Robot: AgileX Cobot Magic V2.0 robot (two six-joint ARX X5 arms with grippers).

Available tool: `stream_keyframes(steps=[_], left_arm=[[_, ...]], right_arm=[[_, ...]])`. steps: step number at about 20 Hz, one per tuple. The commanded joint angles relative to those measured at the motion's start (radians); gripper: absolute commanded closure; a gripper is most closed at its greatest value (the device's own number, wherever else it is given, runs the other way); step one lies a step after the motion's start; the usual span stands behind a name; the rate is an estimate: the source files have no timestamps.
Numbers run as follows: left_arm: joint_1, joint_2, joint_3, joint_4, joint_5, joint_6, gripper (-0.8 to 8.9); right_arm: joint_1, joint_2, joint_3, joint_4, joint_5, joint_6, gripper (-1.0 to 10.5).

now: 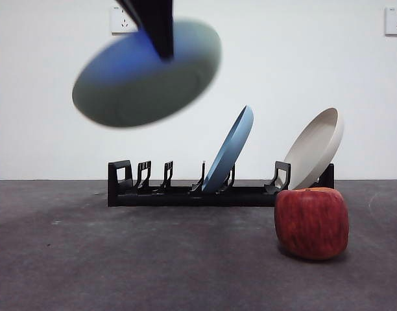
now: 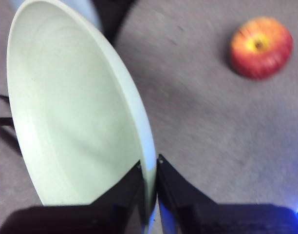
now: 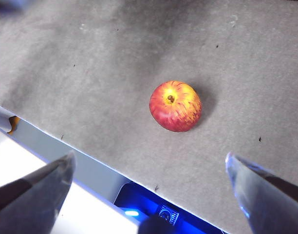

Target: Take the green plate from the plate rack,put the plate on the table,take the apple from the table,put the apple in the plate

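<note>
The table (image 1: pixel 120 259), dark grey and faintly scuffed, fills the lower part of the front view. Across the middle of that frame runs the plate rack (image 1: pixel 185 193), long, low and black, its long axis going left to right. Its left slots stand vacant; a blue plate (image 1: pixel 229 150) leans in the centre slot and a beige plate (image 1: pixel 315 146) leans at the right end, both tipped toward the right.

The green plate (image 1: pixel 146 74) hangs in the air at the upper left of the front view, well above the rack and blurred. It is tilted, its broad face turned partly down toward the camera, its long axis rising from lower left to upper right. In the left wrist view the same plate (image 2: pixel 76 112) fills the left half of the frame, its pale hollow showing, edge-on at the rim.

A dark arm drops in from the top edge of the front view, slightly left of centre, reaching the plate's upper rim. The left gripper (image 2: pixel 149 168) is clamped on that rim, one jaw on each face, nearly closed with just the plate's thickness between them.

The right gripper (image 3: pixel 149 168) hovers above the table with its jaws spread wide, holding nothing.

The apple (image 1: pixel 312 222) sits on the table at the lower right of the front view, in front of the rack's right end, upright, stem hollow facing up in the right wrist view (image 3: pixel 175 106).
</note>
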Motion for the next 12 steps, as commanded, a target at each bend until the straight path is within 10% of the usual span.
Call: stream_keyframes(steps=[1,12], left_arm=[[-0.060,0.009,-0.148,0.110,-0.082,0.026,8.19],[-0.175,0.104,-0.537,0.542,-0.208,0.136,8.19]], right_arm=[[0.003,-0.001,0.003,0.003,0.000,0.003,2.6],[0.003,0.000,0.003,0.005,-0.002,0.003,2.6]])
